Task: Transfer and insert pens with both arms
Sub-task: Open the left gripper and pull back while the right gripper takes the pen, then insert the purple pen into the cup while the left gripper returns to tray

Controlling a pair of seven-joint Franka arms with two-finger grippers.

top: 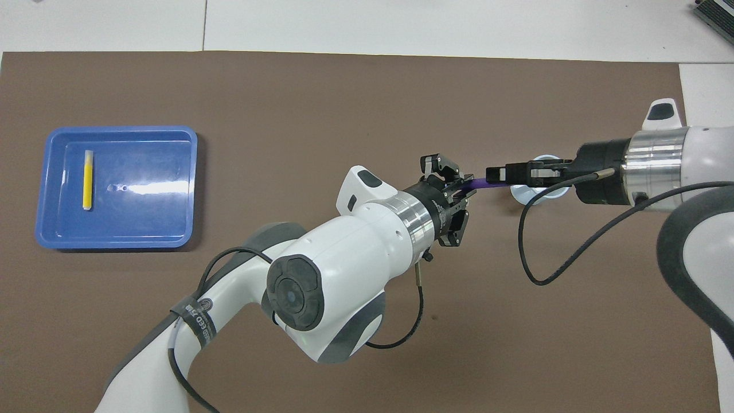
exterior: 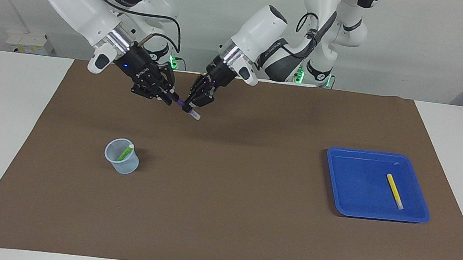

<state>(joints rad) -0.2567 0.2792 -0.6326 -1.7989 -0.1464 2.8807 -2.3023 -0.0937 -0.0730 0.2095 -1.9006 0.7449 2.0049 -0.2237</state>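
The purple pen (exterior: 184,109) is held in the air over the mat, its pale cap end pointing down toward the table; it also shows in the overhead view (top: 479,182). My left gripper (exterior: 194,104) (top: 462,190) is shut on its cap half. My right gripper (exterior: 168,95) (top: 496,172) is shut on its other end. The green pen (exterior: 125,152) stands in a clear cup (exterior: 121,161). The yellow pen (exterior: 395,191) (top: 88,179) lies in the blue tray (exterior: 356,194) (top: 149,221).
The cup stands on the brown mat (exterior: 227,200) toward the right arm's end; in the overhead view the cup (top: 536,195) is mostly covered by my right gripper. The tray is toward the left arm's end.
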